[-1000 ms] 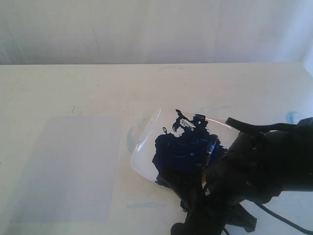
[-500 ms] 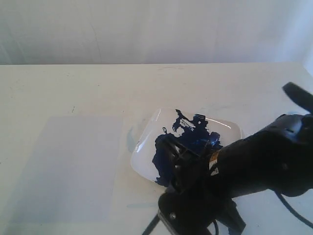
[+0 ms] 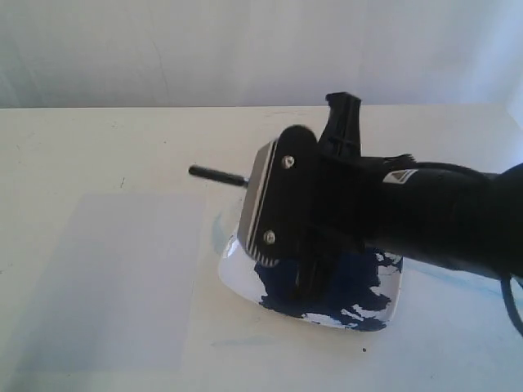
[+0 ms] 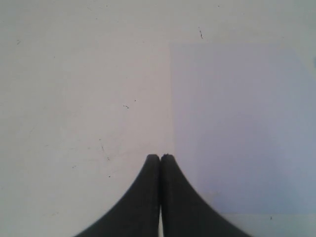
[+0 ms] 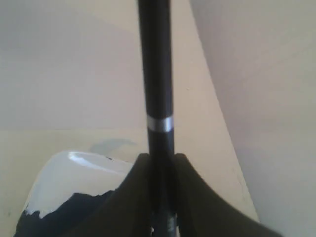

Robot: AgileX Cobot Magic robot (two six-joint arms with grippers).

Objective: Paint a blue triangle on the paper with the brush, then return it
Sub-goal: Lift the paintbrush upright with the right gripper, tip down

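Right gripper (image 5: 160,173) higher (one brush (image 5: 157,74), apparently)

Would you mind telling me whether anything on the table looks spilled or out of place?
Yes: faint light-blue smears mark the table just outside the white dish, on the side facing the paper, so some paint has strayed beyond the dish. Inside, the dark-blue paint lies in a ragged splash. The paper itself looks clean.

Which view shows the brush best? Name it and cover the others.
Right wrist view: the brush, handle and silver band, is close up, clamped in the right gripper. The exterior view shows only one black end jutting past the gripper. The left wrist view shows none of it.
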